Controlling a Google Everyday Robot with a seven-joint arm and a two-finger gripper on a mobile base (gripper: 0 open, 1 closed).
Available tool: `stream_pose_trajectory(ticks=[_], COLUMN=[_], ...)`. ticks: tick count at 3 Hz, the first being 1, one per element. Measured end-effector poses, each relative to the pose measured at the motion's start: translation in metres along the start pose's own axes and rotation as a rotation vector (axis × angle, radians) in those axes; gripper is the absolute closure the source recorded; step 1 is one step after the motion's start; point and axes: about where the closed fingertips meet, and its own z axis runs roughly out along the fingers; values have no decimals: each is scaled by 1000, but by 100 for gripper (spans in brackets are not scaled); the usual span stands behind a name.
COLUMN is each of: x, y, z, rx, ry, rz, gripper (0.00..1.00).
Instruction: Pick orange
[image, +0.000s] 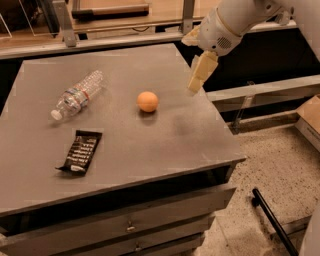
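The orange is small and round and sits on the grey table, a little right of its middle. My gripper hangs from the white arm at the upper right and points down. It is above the table's right part, to the right of the orange and a little behind it, and apart from it. Nothing shows in the gripper.
A clear plastic water bottle lies on its side left of the orange. A black snack packet lies at the front left. Drawers sit under the table. A cardboard box and a black bar are on the floor at right.
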Motion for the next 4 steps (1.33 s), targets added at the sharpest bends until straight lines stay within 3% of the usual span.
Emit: stream_pose_trajectory(ticks=[1,2,3,4], x=[-18,-29,-40,-42], y=[13,17,32,37], z=[28,44,80,93], rx=[-70,-101,-162,-179], ry=[-92,-131,-161,-153], rz=[-44,-69,-87,-93], gripper=[0,0,0,0])
